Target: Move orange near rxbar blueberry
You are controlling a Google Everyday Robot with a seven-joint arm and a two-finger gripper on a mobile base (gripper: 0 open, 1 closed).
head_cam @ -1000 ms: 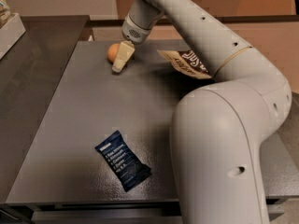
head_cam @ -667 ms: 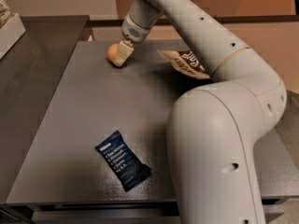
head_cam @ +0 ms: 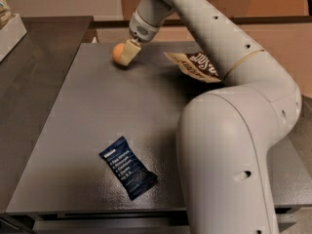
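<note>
The gripper (head_cam: 126, 56) is down at the far edge of the dark table (head_cam: 73, 111), reaching in from the right on the end of the long white arm (head_cam: 229, 135). The orange (head_cam: 117, 53) sits on the table right at the gripper's tip, on its left side and touching it, partly covered by it. The gripper is narrow and closing; whether it is clasping the orange cannot be told from this angle. The rxbar (head_cam: 128, 167) lies flat near the front edge of the table, turned at a slant, well apart from the orange. A brown-and-cream bag (head_cam: 195, 66) lies to the right of the gripper, partly behind the arm.
</note>
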